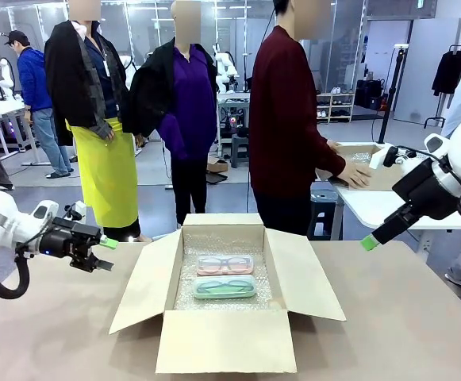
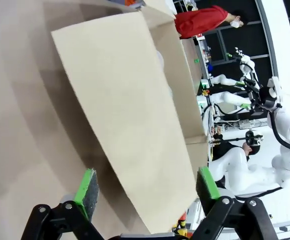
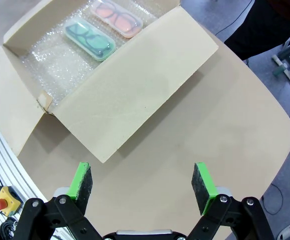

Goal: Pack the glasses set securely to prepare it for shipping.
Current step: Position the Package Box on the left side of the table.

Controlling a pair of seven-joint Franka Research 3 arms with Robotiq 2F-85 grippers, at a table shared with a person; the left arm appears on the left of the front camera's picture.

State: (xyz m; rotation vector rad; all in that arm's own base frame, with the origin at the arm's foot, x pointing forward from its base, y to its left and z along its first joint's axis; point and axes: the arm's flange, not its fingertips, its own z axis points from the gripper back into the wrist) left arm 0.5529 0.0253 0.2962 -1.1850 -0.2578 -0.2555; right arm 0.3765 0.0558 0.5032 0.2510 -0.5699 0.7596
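brown tabletop (image 1: 405,325) bears an open cardboard box (image 1: 222,341), pink case (image 1: 224,265) beside mint case (image 1: 224,287) inside; left gripper (image 2: 148,192) and right gripper (image 3: 143,182) gape wide, empty.

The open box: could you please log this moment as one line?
box: flaps open, lined with bubble wrap | pink case, green case: inside, side by side | left pincer: open, empty | right pincer: open, empty

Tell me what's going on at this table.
An open cardboard box sits mid-table, lined with bubble wrap, with the pink case and the green case lying side by side inside. The left gripper and right gripper hang open and empty at either side of it. The person is turned to another table behind.
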